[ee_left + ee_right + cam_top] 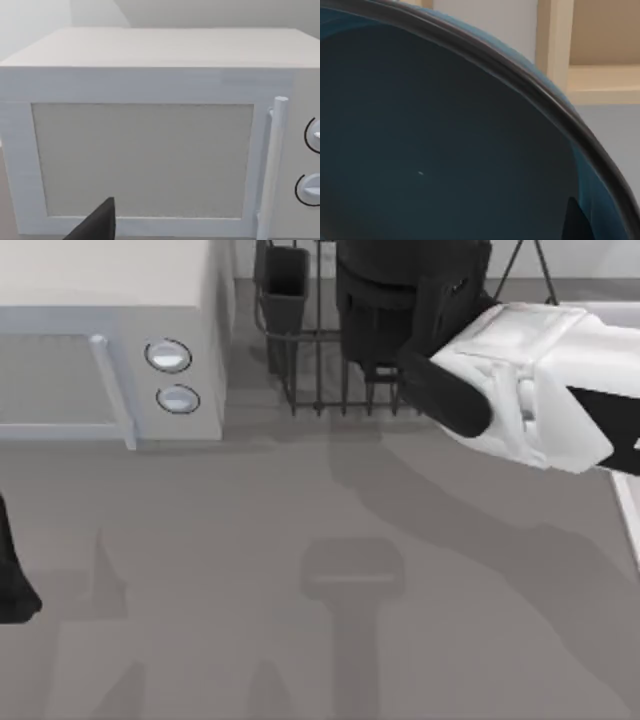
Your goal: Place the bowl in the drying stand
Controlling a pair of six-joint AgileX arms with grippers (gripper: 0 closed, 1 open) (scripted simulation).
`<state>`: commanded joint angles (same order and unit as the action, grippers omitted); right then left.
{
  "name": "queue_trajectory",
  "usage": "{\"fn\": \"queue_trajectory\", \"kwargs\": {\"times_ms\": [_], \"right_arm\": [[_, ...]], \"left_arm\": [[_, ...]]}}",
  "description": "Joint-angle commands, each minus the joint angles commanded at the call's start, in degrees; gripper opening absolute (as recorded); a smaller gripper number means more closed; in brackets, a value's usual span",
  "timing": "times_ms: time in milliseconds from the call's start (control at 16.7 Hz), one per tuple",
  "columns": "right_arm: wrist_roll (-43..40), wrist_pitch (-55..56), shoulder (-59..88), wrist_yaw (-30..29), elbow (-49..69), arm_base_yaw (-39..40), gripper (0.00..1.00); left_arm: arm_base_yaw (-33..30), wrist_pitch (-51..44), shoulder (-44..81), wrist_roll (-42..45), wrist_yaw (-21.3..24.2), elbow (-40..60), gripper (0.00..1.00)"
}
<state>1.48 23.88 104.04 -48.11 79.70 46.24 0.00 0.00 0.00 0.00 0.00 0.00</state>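
The bowl, out of sight in the top view and deep blue with a dark rim in the right wrist view, hangs over the drying stand, a dark wire rack at the table's back edge. My right gripper reaches in from the right and is shut on the bowl's rim, with one dark fingertip against the rim. Whether the bowl touches the tines is hidden. My left gripper is parked at the table's left edge, and its dark tip faces the microwave.
A white microwave with two round knobs stands at the back left, its door shut. The rack's dark utensil cup sits right beside it. Bare grey tabletop stretches across the front.
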Motion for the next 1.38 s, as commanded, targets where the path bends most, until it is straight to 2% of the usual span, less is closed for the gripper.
{"fn": "queue_trajectory", "kwargs": {"times_ms": [300,660,1380], "right_arm": [[-0.33,14.58,11.48,8.64,-2.83,-8.67,0.00],[-0.46,16.27,13.10,10.00,-3.32,-10.02,0.00],[-0.46,16.27,13.10,10.00,-3.32,-10.02,0.90]], "left_arm": [[0.00,0.00,0.00,0.00,0.00,0.00,1.00],[0.00,0.00,0.00,0.00,0.00,0.00,1.00],[0.00,0.00,0.00,0.00,0.00,0.00,1.00]]}}
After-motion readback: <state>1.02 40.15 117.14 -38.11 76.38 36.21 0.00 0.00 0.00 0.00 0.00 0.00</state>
